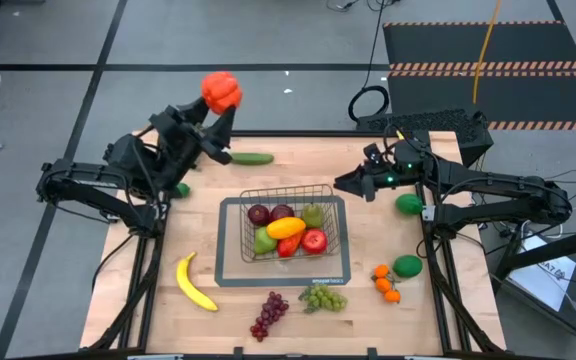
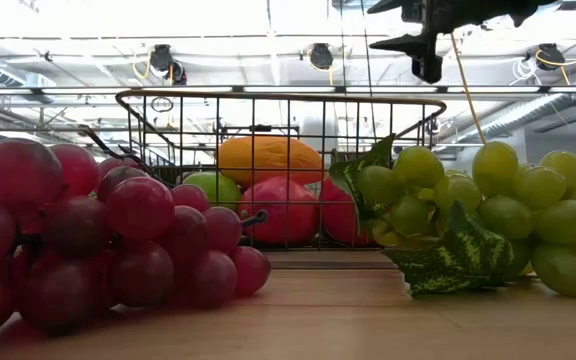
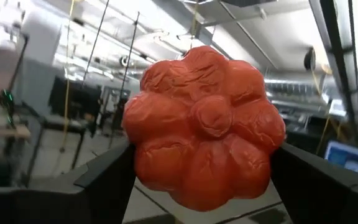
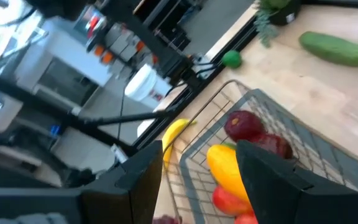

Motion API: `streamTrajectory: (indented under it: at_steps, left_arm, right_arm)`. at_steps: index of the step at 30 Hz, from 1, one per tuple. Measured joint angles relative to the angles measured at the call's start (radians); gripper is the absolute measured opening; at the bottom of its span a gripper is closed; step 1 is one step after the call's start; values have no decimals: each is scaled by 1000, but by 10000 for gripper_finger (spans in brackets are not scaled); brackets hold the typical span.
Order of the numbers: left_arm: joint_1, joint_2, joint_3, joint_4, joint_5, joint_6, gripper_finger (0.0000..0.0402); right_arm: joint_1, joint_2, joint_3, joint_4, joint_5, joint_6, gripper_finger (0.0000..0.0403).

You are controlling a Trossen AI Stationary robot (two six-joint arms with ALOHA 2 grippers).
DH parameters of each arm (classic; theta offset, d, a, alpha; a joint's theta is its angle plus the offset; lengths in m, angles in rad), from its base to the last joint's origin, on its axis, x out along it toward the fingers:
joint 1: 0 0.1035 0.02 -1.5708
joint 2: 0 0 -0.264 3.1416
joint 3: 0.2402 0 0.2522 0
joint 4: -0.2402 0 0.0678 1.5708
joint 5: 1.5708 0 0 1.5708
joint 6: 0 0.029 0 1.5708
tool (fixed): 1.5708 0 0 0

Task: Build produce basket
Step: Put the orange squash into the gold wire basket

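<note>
**Left claw clamps lumpy red fruit high off far-left corner**

Left gripper clamped on a bumpy red-orange plastic fruit, raised past the table's far edge. Smooth green cucumber lies just below it on the wood. Right gripper hovers beside the basket, fingers apart, empty. Thin-wire basket on dark base, mid-table, holds apples, pear, yellow piece. Banana, red grapes, green grapes lie at the near edge; oranges and green balls to the right.

Bright overhead glare in low view — wrist views blurred, bg soft.
</note>
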Motion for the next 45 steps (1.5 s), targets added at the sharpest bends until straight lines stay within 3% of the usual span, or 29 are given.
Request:
streamTrajectory:
  at_steps: [12, 28, 33, 39, 45]
  left_arm:
    - [0, 0, 0, -25, -93, -297, 333]
    - [0, 0, 0, -84, -103, -685, 333]
    - [0, 0, 0, -99, -101, -694, 333]
    - [-13, 0, 0, -113, -81, -550, 333]
    - [-13, 0, 0, -296, 41, -431, 333]
  right_arm:
    - [0, 0, 0, 25, -5, -55, 201]
    - [0, 0, 0, 21, -6, -62, 201]
    - [0, 0, -12, 10, -9, -72, 201]
    - [0, -26, -95, 22, -35, 46, 201]
    - [0, -62, -172, 45, -31, 175, 201]
